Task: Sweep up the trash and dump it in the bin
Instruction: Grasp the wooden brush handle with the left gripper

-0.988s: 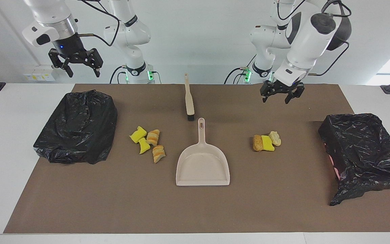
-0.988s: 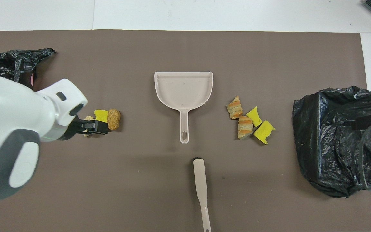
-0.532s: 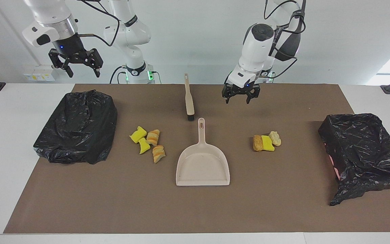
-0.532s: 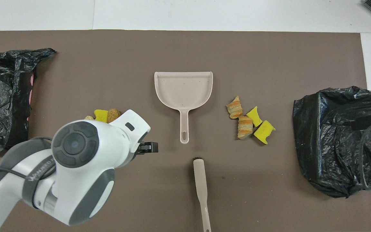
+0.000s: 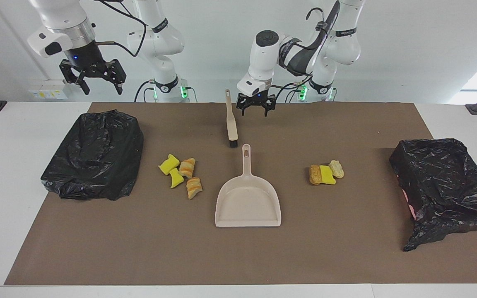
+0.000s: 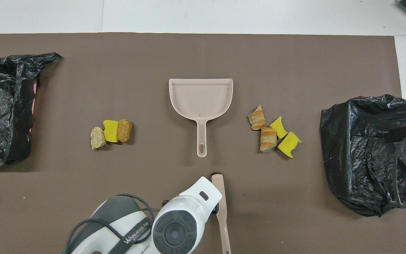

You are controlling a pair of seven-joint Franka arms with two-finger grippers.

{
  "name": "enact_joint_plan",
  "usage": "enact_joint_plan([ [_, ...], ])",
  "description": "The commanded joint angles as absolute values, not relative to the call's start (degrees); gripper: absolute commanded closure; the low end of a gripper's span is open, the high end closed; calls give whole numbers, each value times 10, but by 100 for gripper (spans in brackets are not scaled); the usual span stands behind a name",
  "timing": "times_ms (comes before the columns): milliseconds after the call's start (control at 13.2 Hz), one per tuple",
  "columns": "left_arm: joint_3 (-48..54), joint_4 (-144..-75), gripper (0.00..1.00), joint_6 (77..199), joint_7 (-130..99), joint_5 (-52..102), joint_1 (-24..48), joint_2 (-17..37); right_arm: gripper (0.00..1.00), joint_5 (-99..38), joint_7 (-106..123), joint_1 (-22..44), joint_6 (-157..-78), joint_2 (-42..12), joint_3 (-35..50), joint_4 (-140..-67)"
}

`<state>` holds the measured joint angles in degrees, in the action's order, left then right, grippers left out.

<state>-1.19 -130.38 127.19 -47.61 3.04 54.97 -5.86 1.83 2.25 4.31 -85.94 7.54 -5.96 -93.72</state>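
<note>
Brush approach: left arm now beside the handle

Facing view. You have the left gripper (image 5: 255, 108) hanging just beside the brush (image 5: 231, 120), jaws spread wide, nothing held. A second ago it hung above the mat's edge toward the left arm's end; it has since swung inward to the middle of the edge nearest the robots. The right gripper (image 5: 92, 77) waits high over one black-bagged bin (image 5: 93, 154), open and empty, unmoved. Trash: four pieces (image 5: 180, 174) and three pieces (image 5: 326, 172) flank the dustpan (image 5: 248, 198) at mid-mat, none shifted. A second black-bagged bin (image 5: 443, 186) sits at the left arm's end.

Overhead view. Your left arm's wrist covers its fingers, alongside the brush handle (image 6: 221, 208). The three-piece pile (image 6: 111, 132), previously hidden, shows again.

Judgement: sweeping has not begun; taking up the brush looks to be the step in hand.
</note>
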Motion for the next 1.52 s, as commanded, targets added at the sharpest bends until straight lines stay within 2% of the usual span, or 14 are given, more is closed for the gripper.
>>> enact_joint_plan([
  [0,-23,-1324,0,1296,-535,14,609,-64,0,15,38,40,-867,89,-59,-954],
  [304,-20,-1325,0,1309,-595,14,656,-53,0,15,38,40,-868,91,-59,-957],
  [532,-19,-1330,0,1352,-593,14,662,-37,0,15,38,40,-868,91,-59,-957],
  [760,-21,-1321,0,1391,-592,11,687,40,0,15,38,40,-868,91,-59,-957],
  [836,-20,-1321,0,1395,-592,9,687,47,0,15,38,41,-869,91,-59,-957],
  [1444,-16,-1290,0,1339,-594,9,687,33,0,15,38,41,-868,91,-59,-957],
])
